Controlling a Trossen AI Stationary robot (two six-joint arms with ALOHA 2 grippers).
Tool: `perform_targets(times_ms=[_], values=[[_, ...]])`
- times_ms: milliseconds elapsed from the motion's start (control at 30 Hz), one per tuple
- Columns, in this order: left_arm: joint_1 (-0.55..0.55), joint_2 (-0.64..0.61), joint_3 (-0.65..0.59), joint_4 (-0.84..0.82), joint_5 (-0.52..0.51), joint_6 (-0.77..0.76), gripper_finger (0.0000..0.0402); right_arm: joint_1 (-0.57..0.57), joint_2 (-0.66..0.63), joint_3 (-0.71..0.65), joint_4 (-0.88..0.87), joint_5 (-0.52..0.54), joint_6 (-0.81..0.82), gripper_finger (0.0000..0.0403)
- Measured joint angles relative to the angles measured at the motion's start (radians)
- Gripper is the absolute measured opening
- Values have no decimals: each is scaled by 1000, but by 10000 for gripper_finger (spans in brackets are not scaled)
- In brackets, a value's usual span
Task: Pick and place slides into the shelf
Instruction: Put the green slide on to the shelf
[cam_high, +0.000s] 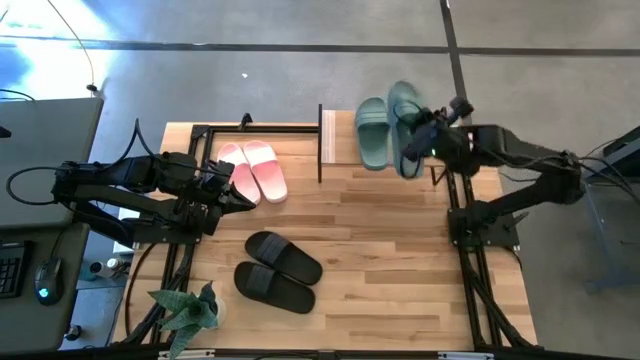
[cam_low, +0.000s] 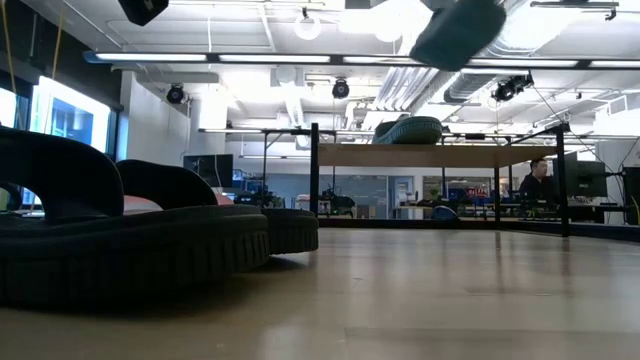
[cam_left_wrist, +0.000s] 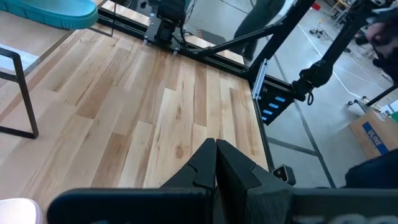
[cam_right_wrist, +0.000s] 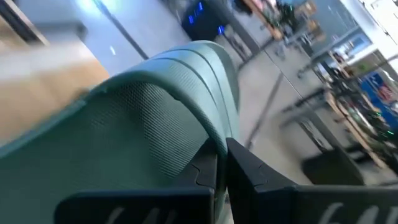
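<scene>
1. On your left, the left gripper (cam_high: 243, 203) sat with its fingers pressed together on nothing, high over the table (cam_high: 400, 260) just beside the pink pair (cam_high: 254, 170); that pair was not yet shelved.
2. The black pair (cam_high: 278, 270) lay near the front middle of the table, also untouched (the potted plant (cam_high: 188, 310) stood at the front left corner, clear of it).
3. One green slide (cam_high: 371, 133) already rested on the shelf (cam_high: 327, 132) top at the back.
4. Your right gripper (cam_high: 418, 140) was clamped on the strap of the second green slide (cam_high: 404, 128), held tilted above the shelf beside its mate.
5. By my reckoning one of six was placed and one nearly; the first green slide crowded the landing spot.
</scene>
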Motion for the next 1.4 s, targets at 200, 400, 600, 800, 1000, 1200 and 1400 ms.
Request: perform_targets(times_ms=[200, 400, 600, 800, 1000, 1200, 1400], values=[[0, 0, 0, 0, 0, 0, 1, -158, 2, -3, -3, -74, -169, 0], [0, 0, 0, 0, 0, 0, 1, -247, -13, -123, 96, -147, -304, 0], [0, 0, 0, 0, 0, 0, 1, -318, -56, -293, 329, -132, -431, 0], [0, 0, 0, 0, 0, 0, 1, -381, -33, -325, 358, -228, -457, 0], [0, 0, 0, 0, 0, 0, 1, -427, 1, -346, 389, -285, -471, 0], [0, 0, 0, 0, 0, 0, 1, -461, 9, -359, 423, -299, -485, 0], [0, 0, 0, 0, 0, 0, 1, -472, 34, -363, 410, -316, -492, 0]])
